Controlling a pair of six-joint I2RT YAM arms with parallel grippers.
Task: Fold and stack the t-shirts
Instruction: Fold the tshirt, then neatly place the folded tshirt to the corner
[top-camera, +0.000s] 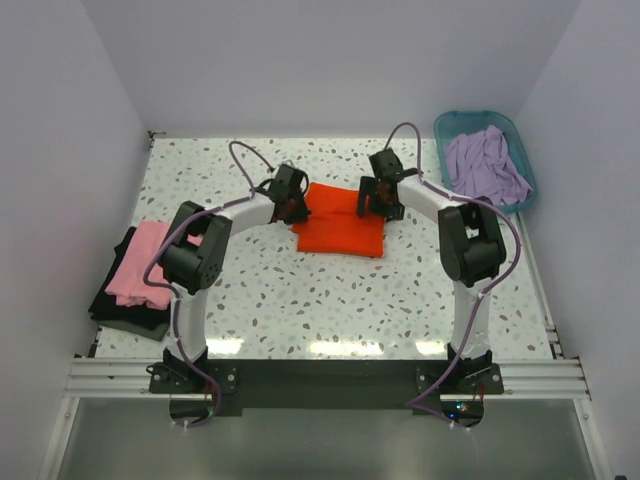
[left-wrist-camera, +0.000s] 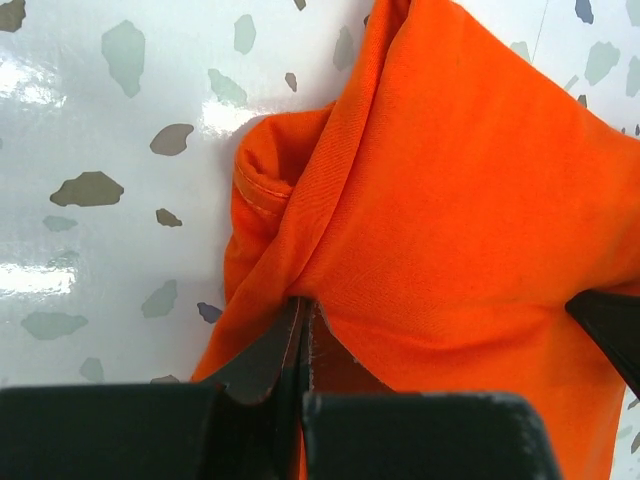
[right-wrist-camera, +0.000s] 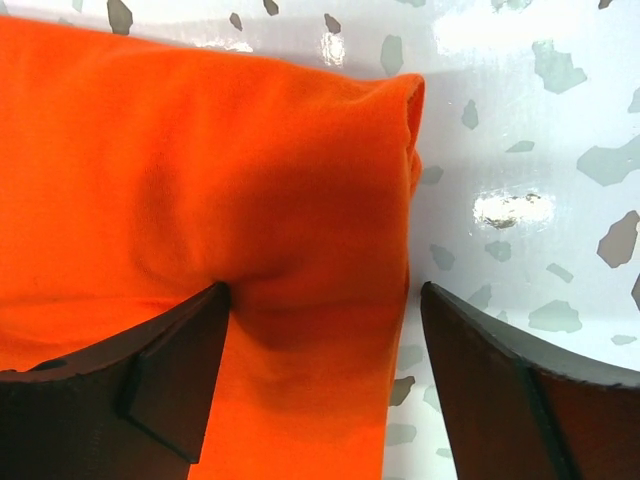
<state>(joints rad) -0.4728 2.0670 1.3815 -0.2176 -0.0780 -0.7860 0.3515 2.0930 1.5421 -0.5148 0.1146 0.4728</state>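
The bright orange t-shirt (top-camera: 338, 228) lies folded in the middle of the table. My left gripper (top-camera: 293, 203) is at its left edge and is shut on a pinch of the orange cloth (left-wrist-camera: 470, 200), with the jaws closed tight together (left-wrist-camera: 303, 308). My right gripper (top-camera: 378, 203) is open at the shirt's right edge (right-wrist-camera: 200, 180). It straddles that edge (right-wrist-camera: 325, 295), with one finger (right-wrist-camera: 170, 360) pressing on the cloth and the other over bare table. The pink t-shirt (top-camera: 140, 262) lies on the black t-shirt (top-camera: 115, 305) at the left. The lavender t-shirt (top-camera: 487, 165) lies crumpled in the basket.
A teal plastic basket (top-camera: 441, 124) stands at the back right corner. The speckled white table (top-camera: 300, 300) is enclosed by white walls on three sides. The arm bases sit on a metal rail (top-camera: 320, 375) at the near edge.
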